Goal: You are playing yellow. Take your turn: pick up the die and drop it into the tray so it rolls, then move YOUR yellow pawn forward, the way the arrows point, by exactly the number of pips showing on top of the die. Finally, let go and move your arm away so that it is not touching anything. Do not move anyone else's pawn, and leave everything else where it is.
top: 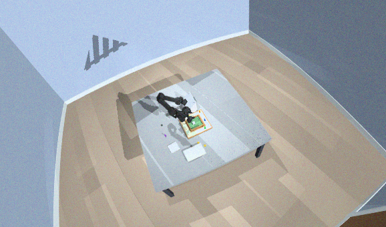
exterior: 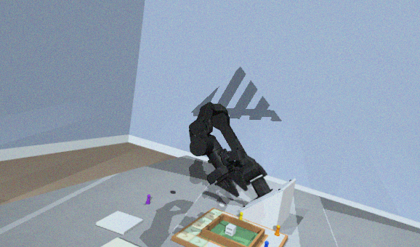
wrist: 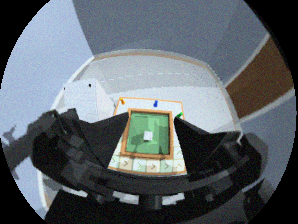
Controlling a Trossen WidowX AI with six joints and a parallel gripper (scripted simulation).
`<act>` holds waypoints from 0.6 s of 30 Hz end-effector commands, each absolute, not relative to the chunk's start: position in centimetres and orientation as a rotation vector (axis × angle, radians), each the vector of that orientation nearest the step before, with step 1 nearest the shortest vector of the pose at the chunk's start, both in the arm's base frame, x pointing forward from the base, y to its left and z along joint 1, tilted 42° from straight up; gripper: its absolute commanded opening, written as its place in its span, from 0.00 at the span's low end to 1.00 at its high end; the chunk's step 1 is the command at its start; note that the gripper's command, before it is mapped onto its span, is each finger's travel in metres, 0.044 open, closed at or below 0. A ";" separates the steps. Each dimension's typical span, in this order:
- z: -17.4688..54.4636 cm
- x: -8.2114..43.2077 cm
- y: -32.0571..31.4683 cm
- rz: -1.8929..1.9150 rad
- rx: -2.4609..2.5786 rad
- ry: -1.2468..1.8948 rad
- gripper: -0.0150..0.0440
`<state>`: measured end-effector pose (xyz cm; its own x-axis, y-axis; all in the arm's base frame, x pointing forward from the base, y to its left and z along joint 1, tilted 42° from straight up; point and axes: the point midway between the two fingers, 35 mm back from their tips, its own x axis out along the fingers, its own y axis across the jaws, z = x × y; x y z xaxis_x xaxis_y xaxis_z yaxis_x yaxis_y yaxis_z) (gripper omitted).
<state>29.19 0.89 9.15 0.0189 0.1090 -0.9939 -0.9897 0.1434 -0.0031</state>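
Observation:
My gripper (exterior: 242, 192) (wrist: 151, 117) is open and empty, above the board's near side and the tray. The white die (top: 193, 123) (exterior: 230, 229) (wrist: 148, 135) rests on the green floor of the wooden-rimmed tray (exterior: 217, 237) (wrist: 147, 156). Its top pips are too blurred to read. The tray sits in the middle of the square board (exterior: 198, 230) (wrist: 153, 166), which has arrowed spaces. The yellow pawn (exterior: 240, 216) stands at the board's back edge in the exterior view; it is hidden in the wrist view.
Orange (exterior: 277, 230) (wrist: 122, 101), blue (exterior: 267, 243) (wrist: 155, 104) and green (top: 205, 127) (wrist: 179, 115) pawns are around the board. A white upright object (exterior: 286, 203) (wrist: 82, 100) stands beside it. A purple pawn (exterior: 148, 199), a white square (top: 173, 147) and a white block (top: 194, 152) are elsewhere.

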 end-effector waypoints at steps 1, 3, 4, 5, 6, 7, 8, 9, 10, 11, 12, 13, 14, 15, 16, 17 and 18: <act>10.0 29.3 1.3 1.135 -1.024 1.178 1.00; 9.2 29.2 1.2 1.119 -1.046 1.252 1.00; 8.4 29.0 1.0 1.093 -1.079 1.342 1.00; 7.5 28.8 0.8 1.053 -1.130 1.446 1.00; 6.7 28.7 0.5 1.004 -1.191 1.543 1.00; 6.1 28.6 0.3 0.947 -1.262 1.629 1.00; 5.7 28.7 0.1 0.881 -1.342 1.704 1.00; 5.3 28.8 0.0 0.807 -1.431 1.765 1.00; 5.1 29.0 0.0 0.743 -1.508 1.802 1.00; 5.1 29.2 0.1 0.702 -1.557 1.820 1.00; 5.0 29.2 0.1 0.689 -1.574 1.825 1.00; 5.0 29.2 0.1 0.689 -1.574 1.825 1.00; 5.0 29.2 0.1 0.689 -1.574 1.825 1.00; 5.0 29.2 0.1 0.689 -1.574 1.825 1.00; 5.0 29.2 0.1 0.689 -1.574 1.825 1.00; 5.0 29.2 0.1 0.689 -1.574 1.825 1.00; 5.0 29.2 0.1 0.689 -1.574 1.825 1.00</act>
<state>28.68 0.16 4.91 -0.1208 -0.6007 -0.7903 -0.9859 0.1653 0.0251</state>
